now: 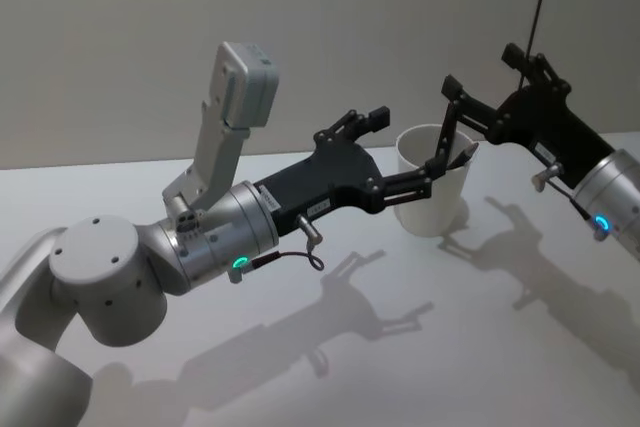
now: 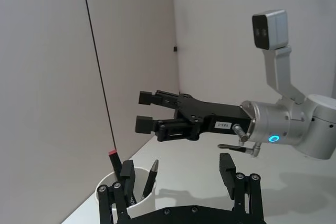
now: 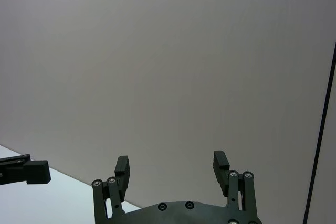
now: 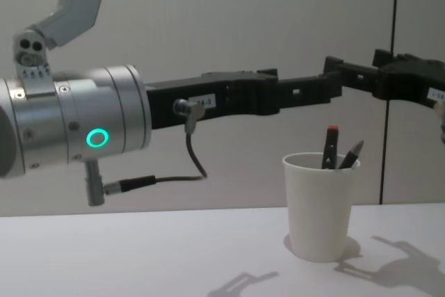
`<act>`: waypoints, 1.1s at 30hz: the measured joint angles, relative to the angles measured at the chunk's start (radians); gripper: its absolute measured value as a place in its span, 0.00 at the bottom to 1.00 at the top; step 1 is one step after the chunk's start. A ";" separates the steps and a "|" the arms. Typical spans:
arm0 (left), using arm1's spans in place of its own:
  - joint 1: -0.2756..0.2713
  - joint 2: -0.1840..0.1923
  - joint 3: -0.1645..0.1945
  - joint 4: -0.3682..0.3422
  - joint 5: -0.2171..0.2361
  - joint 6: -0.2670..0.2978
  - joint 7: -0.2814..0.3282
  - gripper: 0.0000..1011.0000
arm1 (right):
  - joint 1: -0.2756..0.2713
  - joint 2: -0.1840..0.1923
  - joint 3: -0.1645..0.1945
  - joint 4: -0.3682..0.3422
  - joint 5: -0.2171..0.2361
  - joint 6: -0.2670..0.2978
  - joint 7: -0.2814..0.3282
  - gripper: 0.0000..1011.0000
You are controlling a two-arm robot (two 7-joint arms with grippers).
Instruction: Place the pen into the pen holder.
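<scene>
- Stood upright on the worktop (image 4: 139,255), toward its far edge: the pen holder (image 4: 320,206), a white paper cup.
- Already inside it: two pens, the red-capped pen (image 4: 331,145) and the dark pen (image 4: 351,152), both leaning on the rim with their tips above it, long axes close to vertical.
- Judged from that: task looked finished, nothing left lying on the worktop to pick up.
- Left tool (image 1: 405,152): spread wide, empty, held above the cup with one finger across the near wall as seen from the head, clear above the rim as seen from the chest.
- Right tool (image 1: 485,107): also spread wide and empty, raised just beyond the cup's right side, pointing back toward the left one.
- Key relation: cup and pens sat directly below and between the two tools, the left one nearer; any retreat probably called for a straight lift first, to avoid brushing the pen tops or tipping the light cup.
</scene>
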 joint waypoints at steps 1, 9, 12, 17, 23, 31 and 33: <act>0.001 0.000 0.000 0.000 0.003 -0.001 0.006 0.99 | -0.005 0.001 0.000 -0.005 -0.001 0.002 -0.005 0.99; 0.017 0.000 0.004 0.003 0.049 -0.019 0.089 0.99 | -0.057 0.007 0.004 -0.050 -0.016 0.026 -0.058 0.99; 0.026 0.000 0.006 0.005 0.075 -0.030 0.139 0.99 | -0.078 0.009 0.006 -0.069 -0.023 0.035 -0.080 0.99; 0.038 0.000 0.008 0.006 0.108 -0.043 0.199 0.99 | -0.129 0.015 0.010 -0.113 -0.037 0.058 -0.132 0.99; 0.052 0.001 0.011 0.009 0.146 -0.058 0.270 0.99 | -0.186 0.022 0.015 -0.163 -0.054 0.083 -0.191 0.99; 0.073 0.001 0.015 0.012 0.206 -0.082 0.380 0.99 | -0.258 0.030 0.020 -0.226 -0.074 0.114 -0.264 0.99; 0.078 0.001 0.017 0.013 0.222 -0.088 0.410 0.99 | -0.277 0.032 0.022 -0.242 -0.080 0.123 -0.283 0.99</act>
